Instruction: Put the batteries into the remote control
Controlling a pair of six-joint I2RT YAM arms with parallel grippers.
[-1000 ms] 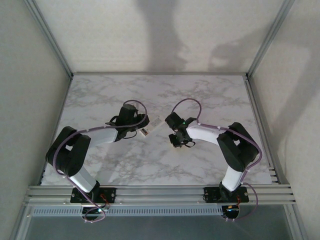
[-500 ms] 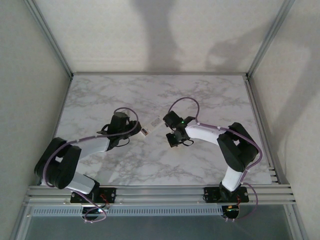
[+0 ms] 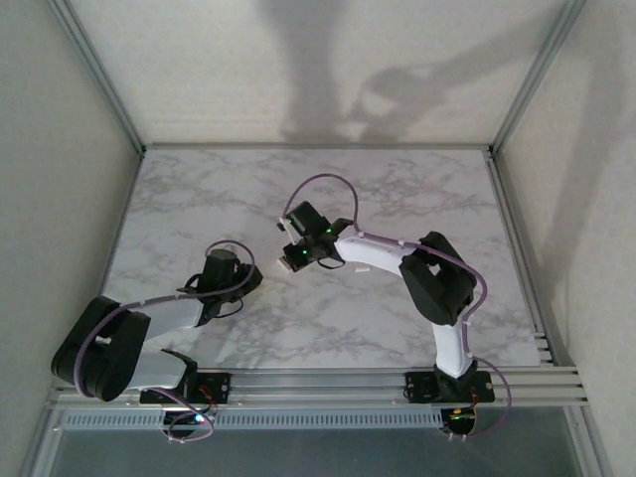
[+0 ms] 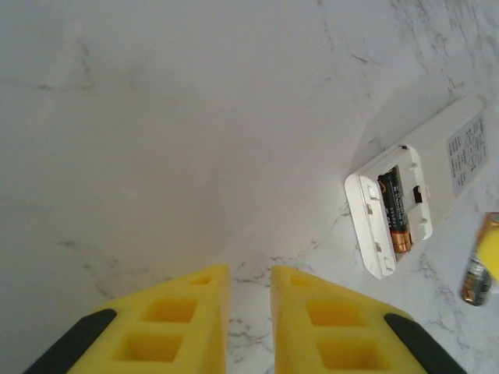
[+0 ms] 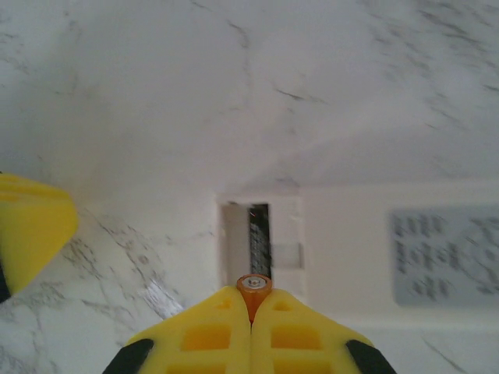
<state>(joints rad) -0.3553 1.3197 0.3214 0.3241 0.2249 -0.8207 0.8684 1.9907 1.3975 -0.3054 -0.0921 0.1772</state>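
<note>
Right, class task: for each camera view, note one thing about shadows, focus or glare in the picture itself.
Top external: broad soft arm shadows fall on the back wall. Left wrist: the remote control is sharp and throws a soft shadow; the table looks washed-out. Right wrist: the label is blurred; the battery tip in the right pincer reads clearer.

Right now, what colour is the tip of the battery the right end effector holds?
Orange-copper; the battery tip shows best in the right wrist view.
</note>
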